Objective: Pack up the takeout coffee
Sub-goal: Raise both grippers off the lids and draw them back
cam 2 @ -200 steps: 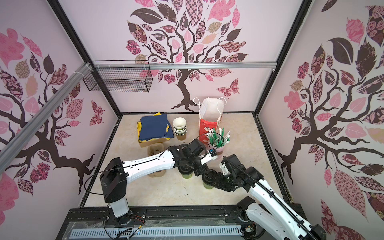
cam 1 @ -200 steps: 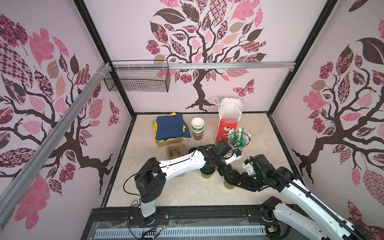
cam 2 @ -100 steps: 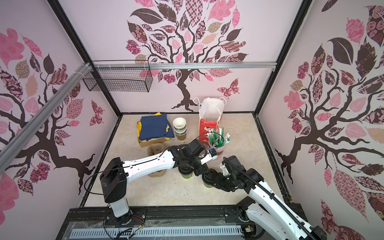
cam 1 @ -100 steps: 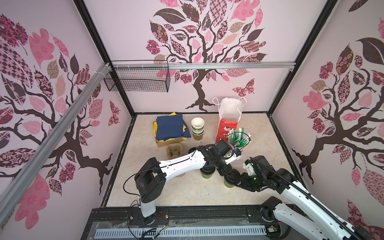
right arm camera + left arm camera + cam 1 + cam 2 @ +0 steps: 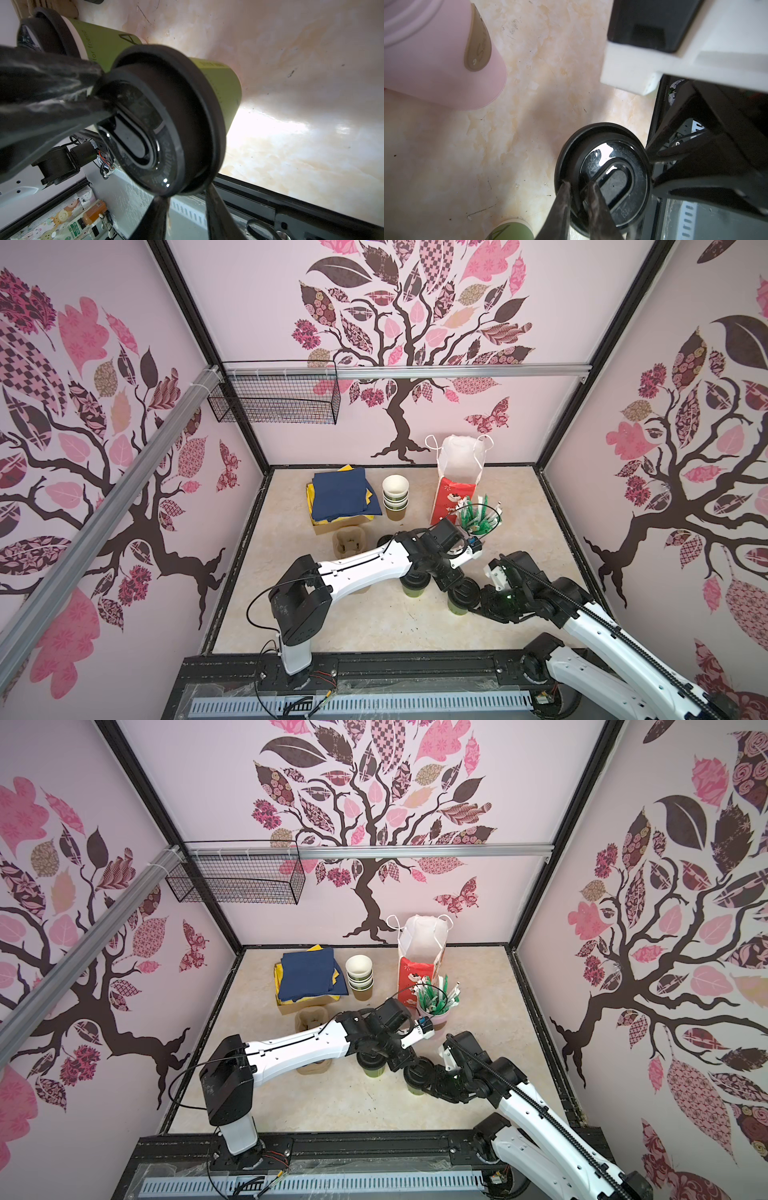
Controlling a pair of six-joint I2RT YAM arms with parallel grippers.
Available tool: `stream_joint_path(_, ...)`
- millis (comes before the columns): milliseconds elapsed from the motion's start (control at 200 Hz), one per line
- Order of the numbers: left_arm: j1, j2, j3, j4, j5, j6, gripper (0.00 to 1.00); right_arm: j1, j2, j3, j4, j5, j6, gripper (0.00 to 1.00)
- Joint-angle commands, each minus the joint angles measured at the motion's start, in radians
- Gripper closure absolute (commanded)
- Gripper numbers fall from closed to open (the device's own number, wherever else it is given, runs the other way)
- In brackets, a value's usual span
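Two green takeout coffee cups with black sip lids stand side by side at the front. The left cup stands free. Both grippers meet at the right cup. My left gripper reaches across and is shut on the raised rim of its lid. My right gripper is shut across the lid's opposite edge, one finger on top and one under the brim.
A red and white paper bag stands open at the back. In front of it stands a pink cup of stirrers. A stack of paper cups, blue napkins, a cardboard cup carrier and a loose black lid lie left.
My right gripper has closed slightly on the right cup's lid. The left arm and both cups have not visibly moved.
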Motion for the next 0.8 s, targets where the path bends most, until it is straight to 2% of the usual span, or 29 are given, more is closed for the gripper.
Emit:
stream_joint_path(0, -0.001, 0.016, 0.007, -0.055, -0.020, 0.009, 0.81, -0.002, 0.037, -0.035, -0.088, 0.121, 0.036, 0.65)
stream_joint_path(195, -0.001, 0.010, 0.008, -0.052, -0.023, 0.013, 0.79, -0.002, -0.059, 0.093, -0.048, 0.084, 0.036, 0.55)
stream_joint_path(330, -0.001, 0.006, 0.025, -0.055, -0.008, 0.026, 0.77, -0.002, -0.086, 0.144, -0.071, 0.104, 0.034, 0.50)
stream_joint_path(795, -0.001, -0.007, 0.065, -0.032, 0.018, 0.015, 0.65, -0.002, -0.091, 0.211, -0.139, 0.191, 0.021, 0.47)
